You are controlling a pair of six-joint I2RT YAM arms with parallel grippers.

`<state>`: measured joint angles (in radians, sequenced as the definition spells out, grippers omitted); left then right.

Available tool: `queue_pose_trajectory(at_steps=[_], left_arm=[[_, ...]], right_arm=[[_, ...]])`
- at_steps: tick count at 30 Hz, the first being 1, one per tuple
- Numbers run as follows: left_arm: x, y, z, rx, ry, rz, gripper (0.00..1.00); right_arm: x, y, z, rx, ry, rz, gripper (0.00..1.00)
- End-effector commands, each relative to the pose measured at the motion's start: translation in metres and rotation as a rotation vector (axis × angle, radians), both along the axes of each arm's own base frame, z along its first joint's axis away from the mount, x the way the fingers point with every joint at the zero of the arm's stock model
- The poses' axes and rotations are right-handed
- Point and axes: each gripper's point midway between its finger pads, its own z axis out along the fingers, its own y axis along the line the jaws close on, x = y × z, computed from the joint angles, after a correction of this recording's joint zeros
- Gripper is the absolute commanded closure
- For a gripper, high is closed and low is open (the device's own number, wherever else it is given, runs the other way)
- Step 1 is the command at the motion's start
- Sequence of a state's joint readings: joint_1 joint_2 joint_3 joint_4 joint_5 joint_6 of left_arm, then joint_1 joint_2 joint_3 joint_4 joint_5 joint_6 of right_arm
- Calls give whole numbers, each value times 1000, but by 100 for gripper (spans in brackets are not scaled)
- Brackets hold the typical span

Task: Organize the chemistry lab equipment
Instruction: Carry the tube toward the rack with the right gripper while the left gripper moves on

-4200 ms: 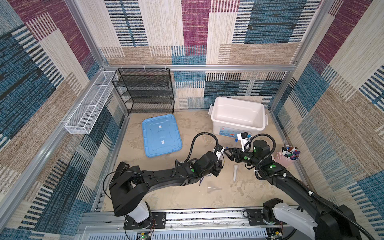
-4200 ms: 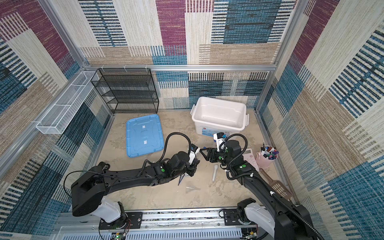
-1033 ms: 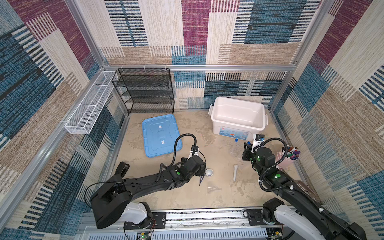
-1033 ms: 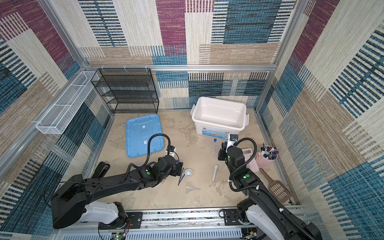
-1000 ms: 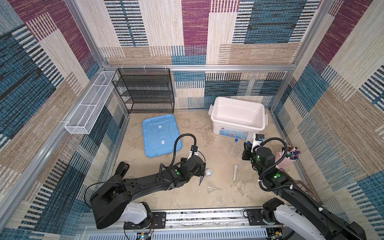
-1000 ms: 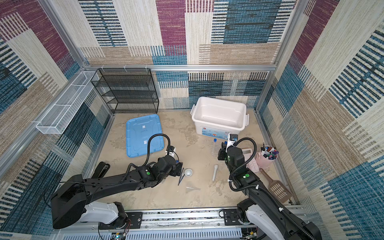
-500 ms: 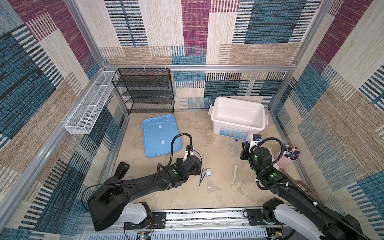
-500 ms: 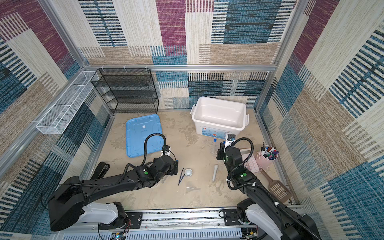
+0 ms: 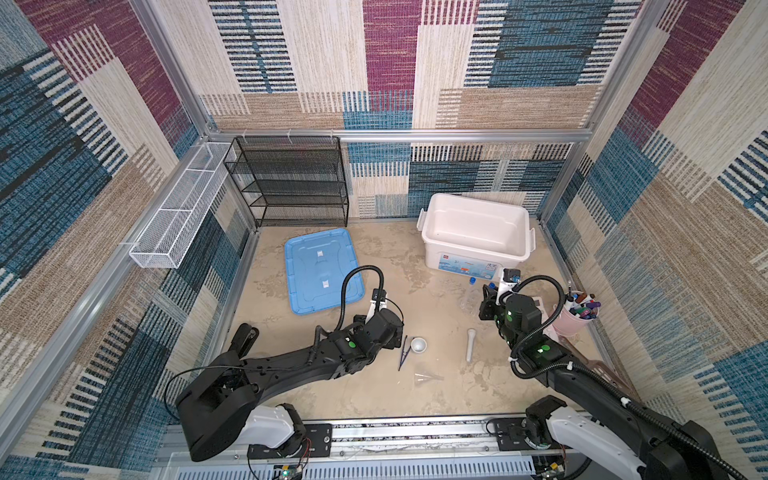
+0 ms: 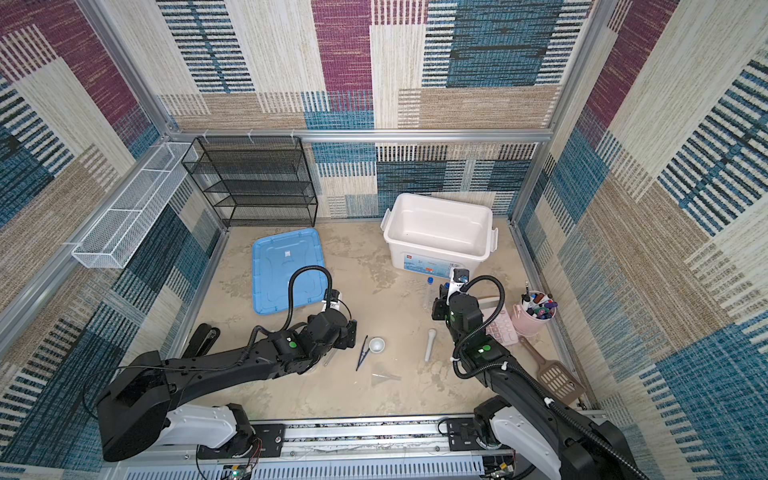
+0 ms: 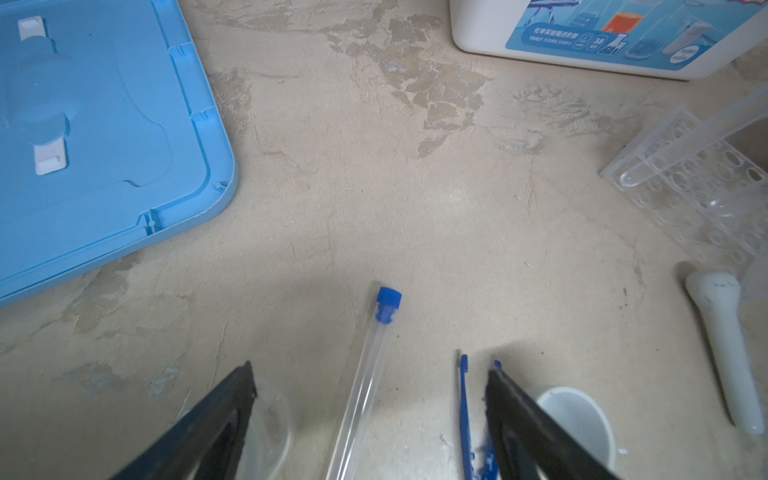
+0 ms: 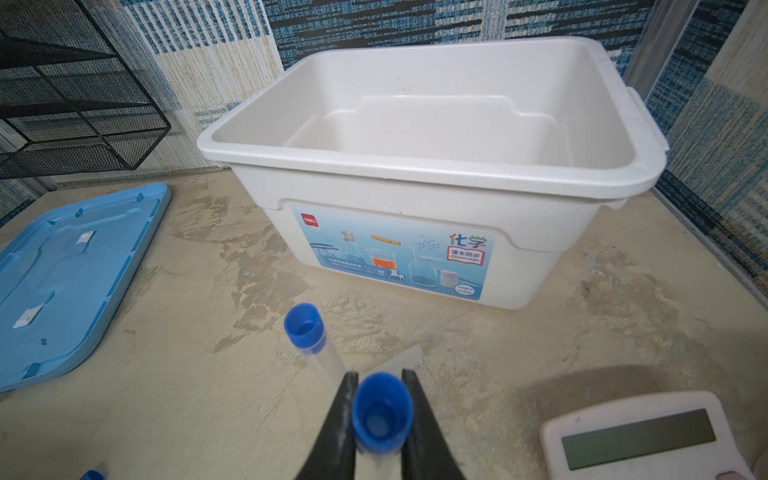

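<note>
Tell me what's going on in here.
Two robot arms are sorting a chemistry kit. The right end effector is shut on a capped tube by the rack, in front of the white bin, which looks empty. The left end effector hovers open over a second tube lying on the table. Tweezers, mortar, pestle and funnel lie loose nearby; the blue lid sits apart.

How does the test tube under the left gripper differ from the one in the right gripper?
The left tube lies flat on the table, untouched between the jaws of the open left gripper. The right tube, seen cap-on, is clamped at its cap by the shut right gripper. Both are clear with blue caps.
</note>
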<state>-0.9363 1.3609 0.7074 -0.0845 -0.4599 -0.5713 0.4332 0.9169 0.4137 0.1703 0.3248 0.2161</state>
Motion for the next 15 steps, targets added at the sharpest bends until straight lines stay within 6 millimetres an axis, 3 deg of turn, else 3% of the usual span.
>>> queue_pose_trajectory(at_steps=[1, 15], left_arm=[[-6, -6, -8, -1, 51, -35, 12], [-3, -17, -8, -13, 61, -58, 13]], right_arm=[[3, -2, 7, 8, -36, -18, 83], [5, -3, 1, -45, -32, -18, 84]])
